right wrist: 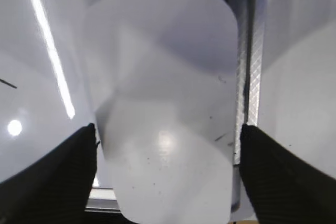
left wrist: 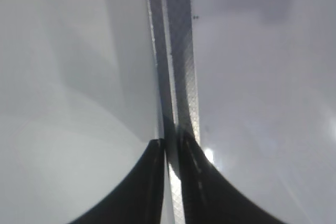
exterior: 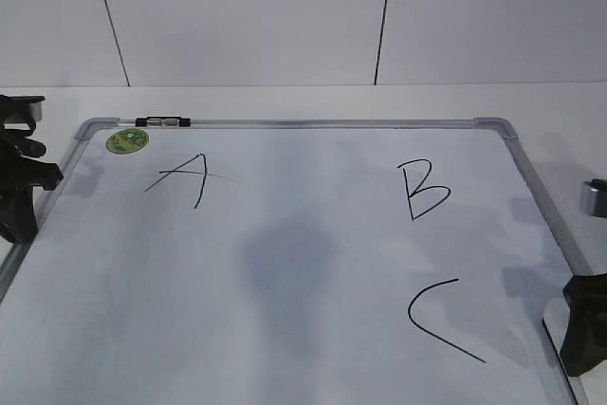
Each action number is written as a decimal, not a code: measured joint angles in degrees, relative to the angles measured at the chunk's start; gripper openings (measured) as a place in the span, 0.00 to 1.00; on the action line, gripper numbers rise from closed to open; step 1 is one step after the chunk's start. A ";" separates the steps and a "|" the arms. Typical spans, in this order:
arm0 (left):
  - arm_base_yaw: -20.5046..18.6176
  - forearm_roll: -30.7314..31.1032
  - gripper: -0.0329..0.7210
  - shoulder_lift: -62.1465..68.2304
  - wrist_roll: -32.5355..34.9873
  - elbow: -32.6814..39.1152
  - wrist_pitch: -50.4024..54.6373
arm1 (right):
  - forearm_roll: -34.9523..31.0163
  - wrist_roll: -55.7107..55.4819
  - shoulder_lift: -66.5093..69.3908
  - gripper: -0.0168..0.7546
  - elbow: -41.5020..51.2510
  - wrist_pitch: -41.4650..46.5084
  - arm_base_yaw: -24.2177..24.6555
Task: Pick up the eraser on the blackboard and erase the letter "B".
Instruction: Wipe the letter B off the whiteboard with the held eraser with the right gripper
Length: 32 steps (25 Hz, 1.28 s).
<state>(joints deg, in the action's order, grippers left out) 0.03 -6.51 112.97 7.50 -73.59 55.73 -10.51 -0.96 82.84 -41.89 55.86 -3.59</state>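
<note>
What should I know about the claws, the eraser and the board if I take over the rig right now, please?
Left claw: shut, empty, over the blackboard's left frame edge.
Right claw: open, one finger on each side of the eraser, not closed on it. The eraser lies on the board by its right frame edge.
The letter "B" is intact, upper right of the board, above the "C"; the "A" is upper left.
Done: the approach to the eraser.
Left: grip, lift, wipe the B only.
</note>
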 joint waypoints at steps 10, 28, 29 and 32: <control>0.00 0.00 0.14 0.00 0.00 0.00 0.00 | 0.00 0.20 2.17 0.89 0.00 -0.85 -0.64; 0.00 0.21 0.14 0.00 0.00 0.00 -0.12 | 6.26 -5.51 5.30 0.84 0.00 -4.00 -7.09; 0.00 0.21 0.14 0.00 0.00 0.00 -0.12 | 6.01 -5.49 5.45 0.83 0.00 -4.00 -7.18; 0.00 0.21 0.14 0.00 0.00 0.00 -0.12 | 5.86 -5.53 5.53 0.77 -0.10 -4.00 -7.32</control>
<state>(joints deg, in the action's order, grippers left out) 0.03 -6.30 112.97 7.50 -73.59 55.61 -4.66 -6.49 88.36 -41.99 51.87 -10.91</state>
